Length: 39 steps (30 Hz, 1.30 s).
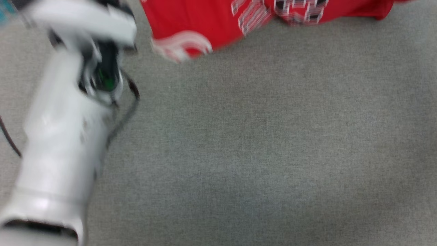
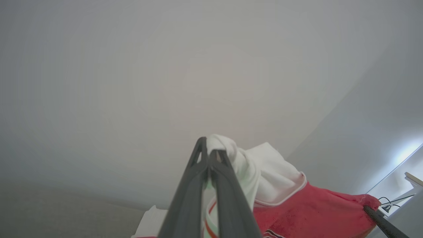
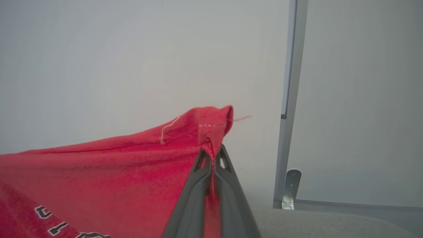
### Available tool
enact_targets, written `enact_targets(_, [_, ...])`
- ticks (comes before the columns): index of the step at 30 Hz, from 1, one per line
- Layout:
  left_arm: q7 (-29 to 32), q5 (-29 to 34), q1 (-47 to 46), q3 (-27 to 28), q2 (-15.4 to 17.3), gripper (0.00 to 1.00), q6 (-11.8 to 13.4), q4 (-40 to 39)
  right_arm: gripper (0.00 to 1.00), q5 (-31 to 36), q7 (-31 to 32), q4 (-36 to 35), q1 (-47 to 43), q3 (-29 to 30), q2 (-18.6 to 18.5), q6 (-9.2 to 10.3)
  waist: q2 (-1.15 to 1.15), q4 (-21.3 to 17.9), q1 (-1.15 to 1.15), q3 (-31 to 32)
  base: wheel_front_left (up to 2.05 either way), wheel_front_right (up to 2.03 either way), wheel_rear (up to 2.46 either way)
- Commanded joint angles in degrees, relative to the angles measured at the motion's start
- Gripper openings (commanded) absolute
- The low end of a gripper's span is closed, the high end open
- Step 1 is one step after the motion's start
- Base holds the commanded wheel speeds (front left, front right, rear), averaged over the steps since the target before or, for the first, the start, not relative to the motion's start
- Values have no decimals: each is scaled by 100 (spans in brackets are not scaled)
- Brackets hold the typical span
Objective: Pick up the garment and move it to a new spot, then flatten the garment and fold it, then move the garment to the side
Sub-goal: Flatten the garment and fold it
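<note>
The garment is a red T-shirt with white lettering and striped trim, hanging into the top of the blurred head view above the grey surface. In the left wrist view my left gripper is shut on a bunched white sleeve of the garment, with red cloth trailing off to the right. In the right wrist view my right gripper is shut on a red corner of the garment, and the cloth stretches away to the left with lettering at the bottom. My pale left arm rises at the left of the head view.
A pale wall stands behind both grippers. A grey vertical post with a metal bracket runs down the right wrist view. The tip of the other arm's dark finger and a cable show at the lower right of the left wrist view.
</note>
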<state>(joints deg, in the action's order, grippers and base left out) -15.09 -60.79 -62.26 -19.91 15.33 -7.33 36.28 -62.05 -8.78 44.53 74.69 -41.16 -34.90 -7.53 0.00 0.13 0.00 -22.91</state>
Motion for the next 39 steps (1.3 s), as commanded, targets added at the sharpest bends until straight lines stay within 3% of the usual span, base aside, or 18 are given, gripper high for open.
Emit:
enact_targets(1, [-3, 16, 303, 72, 6, 0, -20, -204, 0, -75, 7, -183, -212, -50, -94, 9, 0, 25, 0, 63, 0, 0, 0])
enact_targets(5, [-1, 77, 1399, 119, -83, 0, 7, -975, 0, -341, -33, -861, -888, -68, -448, 9, 0, 85, 0, 170, 0, 0, 0])
enact_targets(11, [-1, 100, 2930, 176, -144, 0, 307, -2160, 0, -521, -133, -1677, -2059, 128, -1055, 9, 0, 161, 0, 337, 0, 0, 0])
enact_targets(20, [-4, 99, 4703, 198, -112, 0, 802, -3637, 0, -601, -240, -2656, -4008, 779, -1575, 9, 0, 152, 0, 607, 0, 0, 0])
enact_targets(27, [-5, 165, 5683, 429, -189, 0, 999, -4693, 0, -422, -139, -3246, -5130, 1452, -1672, 9, 0, 48, 0, 726, 0, 0, 0])
enact_targets(32, [-7, 324, 6472, 488, -211, 0, 1217, -5457, 0, -217, 44, -3742, -6043, 2291, -1685, 10, 0, 26, 0, 752, 0, 0, 0])
enact_targets(39, [147, 491, 6780, 338, -87, 0, 1426, -5994, 0, 202, 654, -4519, -7111, 3608, -1254, 9, 0, 28, 0, 630, 0, 0, 0])
